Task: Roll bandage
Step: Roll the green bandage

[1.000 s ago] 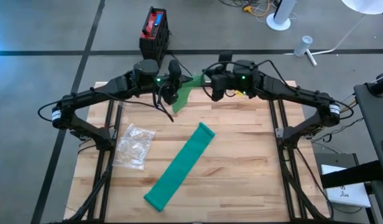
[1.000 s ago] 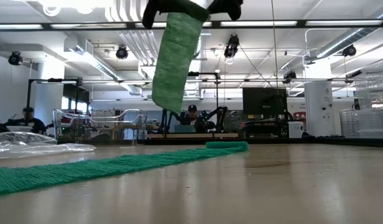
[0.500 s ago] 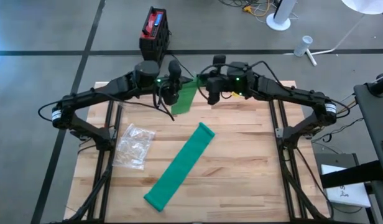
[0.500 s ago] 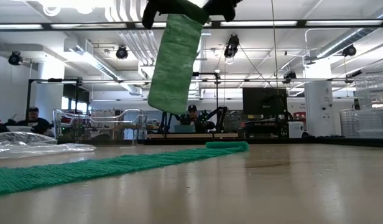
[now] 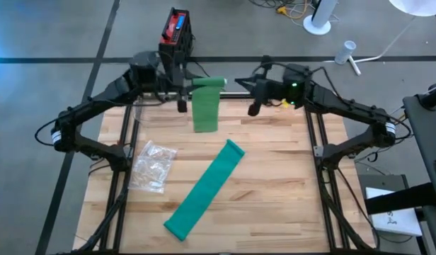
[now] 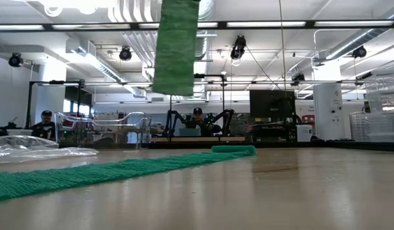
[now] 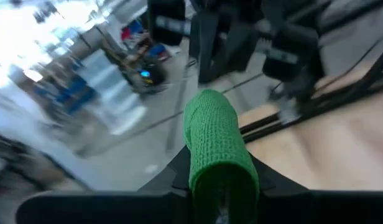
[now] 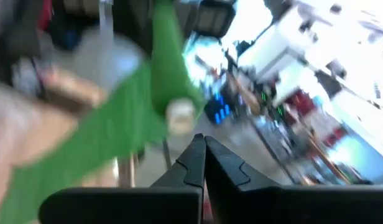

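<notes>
Fingers of the left gripper pinch one hanging green bandage; right gripper fingers are closed, empty. A second bandage and one plastic bag lie on the desk.

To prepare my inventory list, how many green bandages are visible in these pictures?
2. One green knitted bandage strip lies flat on the wooden table. The other green bandage hangs above the table's far edge, held by the left gripper.

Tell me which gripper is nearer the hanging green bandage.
Left. The left gripper grips the hanging green bandage at its top edge, above the table's far side. The right gripper is shut, empty, and apart from it on the other side.
</notes>
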